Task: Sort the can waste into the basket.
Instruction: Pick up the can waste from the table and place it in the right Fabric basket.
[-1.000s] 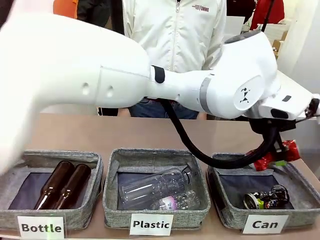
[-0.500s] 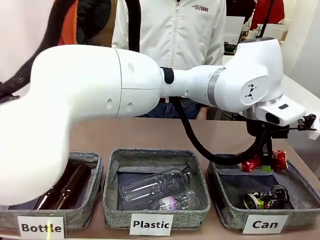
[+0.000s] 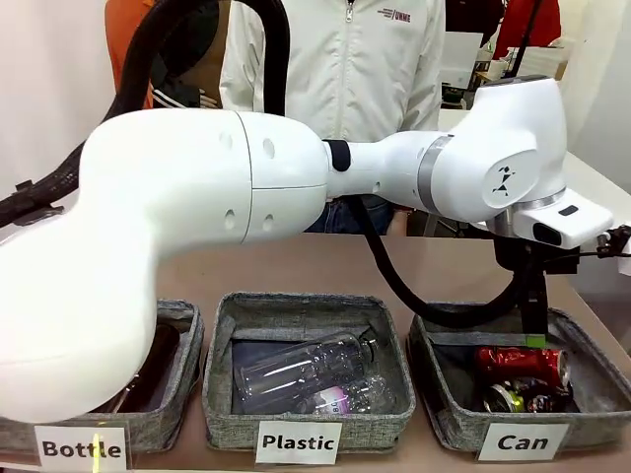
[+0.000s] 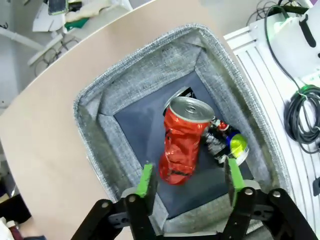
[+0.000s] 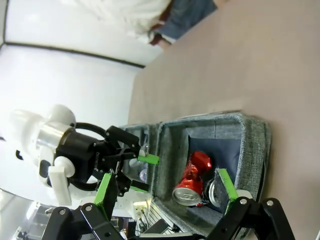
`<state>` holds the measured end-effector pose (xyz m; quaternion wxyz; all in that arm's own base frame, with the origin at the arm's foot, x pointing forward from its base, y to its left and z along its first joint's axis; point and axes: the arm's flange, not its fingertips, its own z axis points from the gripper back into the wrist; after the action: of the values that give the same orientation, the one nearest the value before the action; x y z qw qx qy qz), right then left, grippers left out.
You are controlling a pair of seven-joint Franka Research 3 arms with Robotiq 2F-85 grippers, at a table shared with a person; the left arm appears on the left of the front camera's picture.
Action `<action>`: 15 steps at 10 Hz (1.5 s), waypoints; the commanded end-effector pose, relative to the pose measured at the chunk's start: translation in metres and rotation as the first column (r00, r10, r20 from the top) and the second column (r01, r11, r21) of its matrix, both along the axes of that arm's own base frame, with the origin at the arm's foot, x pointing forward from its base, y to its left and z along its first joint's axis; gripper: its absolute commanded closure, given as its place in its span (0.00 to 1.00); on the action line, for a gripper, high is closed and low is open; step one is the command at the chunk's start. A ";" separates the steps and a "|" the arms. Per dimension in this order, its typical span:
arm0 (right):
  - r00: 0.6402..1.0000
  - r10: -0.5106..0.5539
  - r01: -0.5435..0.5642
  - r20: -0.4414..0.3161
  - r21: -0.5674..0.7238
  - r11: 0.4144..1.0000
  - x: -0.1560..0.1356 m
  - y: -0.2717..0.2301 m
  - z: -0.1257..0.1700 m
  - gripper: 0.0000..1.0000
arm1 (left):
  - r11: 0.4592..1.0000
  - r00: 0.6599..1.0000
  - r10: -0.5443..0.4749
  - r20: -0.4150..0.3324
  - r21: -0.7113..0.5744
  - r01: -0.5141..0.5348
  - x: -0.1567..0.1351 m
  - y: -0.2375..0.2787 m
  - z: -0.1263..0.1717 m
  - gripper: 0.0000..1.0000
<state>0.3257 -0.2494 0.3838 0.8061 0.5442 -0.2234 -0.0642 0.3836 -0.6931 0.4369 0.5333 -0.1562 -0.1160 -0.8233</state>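
The crushed red can (image 3: 520,362) lies on its side in the grey "Can" basket (image 3: 449,414), resting against the dark printed can (image 3: 527,398). My left gripper (image 3: 533,338) hangs just above the basket's far side, reaching across from the left. From the left wrist the red can (image 4: 182,142) and the dark can (image 4: 226,142) lie below the left gripper (image 4: 190,179), which is open and holds nothing. The right gripper (image 5: 165,189) is open and empty, looking from the side at the basket (image 5: 250,135), the red can (image 5: 192,177) and the left gripper (image 5: 135,160).
The "Plastic" basket (image 3: 237,414) with clear bottles stands in the middle, and the "Bottle" basket (image 3: 177,325) with brown bottles at the left, partly behind my left arm. A person in a white jacket (image 3: 335,59) stands across the table. Cables (image 4: 300,105) lie beside the basket.
My left gripper has opened and let go of the red can, which has dropped from the basket's far rim onto the basket's floor beside the dark can.
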 end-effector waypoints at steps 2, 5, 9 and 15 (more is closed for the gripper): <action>1.000 -0.004 0.004 -0.013 -0.006 1.000 0.000 0.001 0.003 0.00 | 1.000 1.000 0.005 0.004 0.013 -0.005 0.007 -0.007 0.010 0.00; 0.998 0.065 -0.067 -0.027 -0.051 0.996 0.017 0.025 0.005 0.00 | 0.993 0.991 0.091 -0.094 0.079 -0.083 0.011 0.038 0.033 0.00; 0.966 0.256 -0.258 -0.030 -0.142 0.956 0.073 0.113 0.051 0.00 | 0.971 0.939 0.235 -0.250 0.023 -0.237 0.023 0.176 0.086 0.00; 0.916 0.347 -0.332 -0.201 0.104 0.938 0.127 0.270 0.052 0.00 | 0.710 0.652 0.496 -0.574 -0.164 -0.685 0.081 0.489 0.101 0.00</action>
<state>0.4461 0.0078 0.4289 0.8069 0.5884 -0.0397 0.0325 0.4954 -0.2423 0.5586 0.7413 -0.3902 -0.1632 -0.5212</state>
